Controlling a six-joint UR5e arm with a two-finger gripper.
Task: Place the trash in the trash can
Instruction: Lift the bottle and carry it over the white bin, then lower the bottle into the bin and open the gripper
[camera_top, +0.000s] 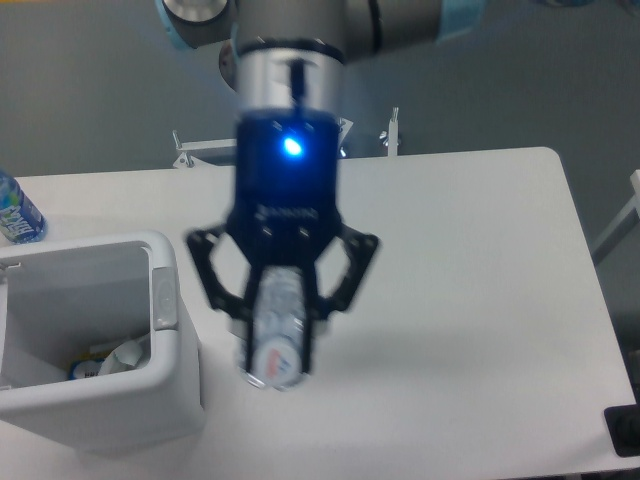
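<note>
Bottle (277, 335): slim, clear bluish, held in the gripper (283, 318), fingers closed against its sides. Long axis runs roughly up-down in the camera view, pale end poking out below the fingertips. It is off the table (460, 300).

Trash can (95, 330): to the picture-left of the gripper, well apart, rim about level with the fingers; some scraps already inside.

Judgement: the carry must go toward picture-left, over the near rim, before release
</note>
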